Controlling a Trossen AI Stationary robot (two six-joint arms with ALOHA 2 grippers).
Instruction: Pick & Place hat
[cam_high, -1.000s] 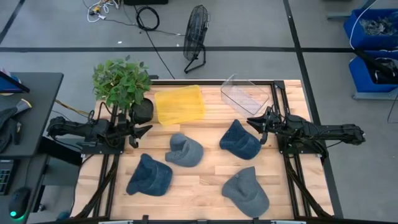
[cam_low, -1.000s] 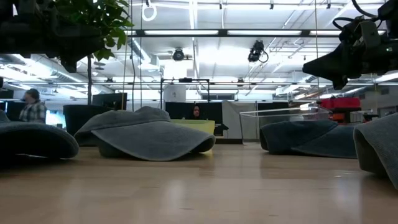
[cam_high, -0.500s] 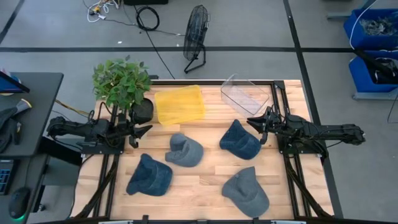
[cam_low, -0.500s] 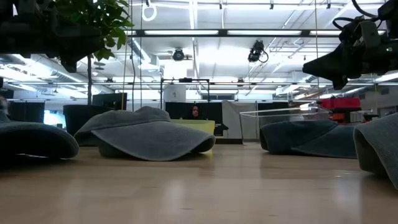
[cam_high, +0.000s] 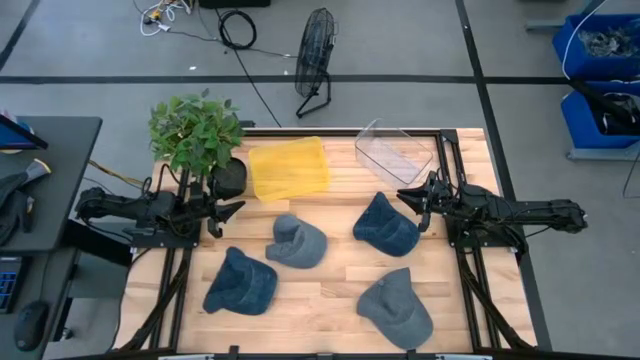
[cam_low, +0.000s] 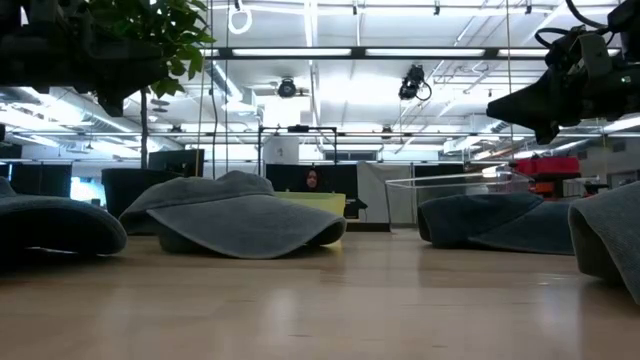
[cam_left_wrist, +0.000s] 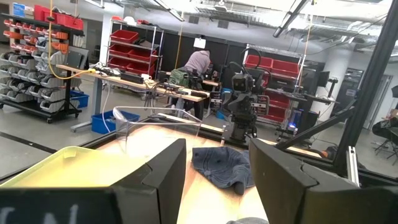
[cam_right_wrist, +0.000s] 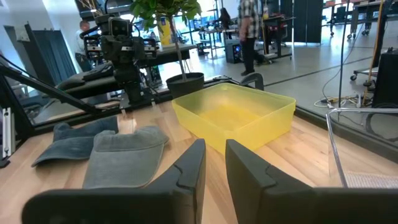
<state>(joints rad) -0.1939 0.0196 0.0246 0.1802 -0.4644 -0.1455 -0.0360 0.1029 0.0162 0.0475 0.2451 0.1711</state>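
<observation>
Several soft hats rest brim-down on the wooden table: a dark blue one (cam_high: 240, 282), a grey-blue one (cam_high: 297, 241), a dark blue one (cam_high: 386, 224) and a grey one (cam_high: 397, 306). My left gripper (cam_high: 230, 210) hovers open at the table's left edge, beside the plant pot and clear of every hat. In its wrist view (cam_left_wrist: 216, 155) the far dark blue hat (cam_left_wrist: 221, 167) shows between its fingers. My right gripper (cam_high: 405, 196) hovers at the right, just above the far edge of the nearest dark blue hat. Its fingers (cam_right_wrist: 215, 152) stand a narrow gap apart and hold nothing.
A yellow bin (cam_high: 288, 168) and a clear bin (cam_high: 393, 152) sit along the far edge. A potted plant (cam_high: 196, 130) stands at the far left corner. Black frame rails (cam_high: 470, 290) line both sides. Bare wood lies between the hats. People stand in the room beyond.
</observation>
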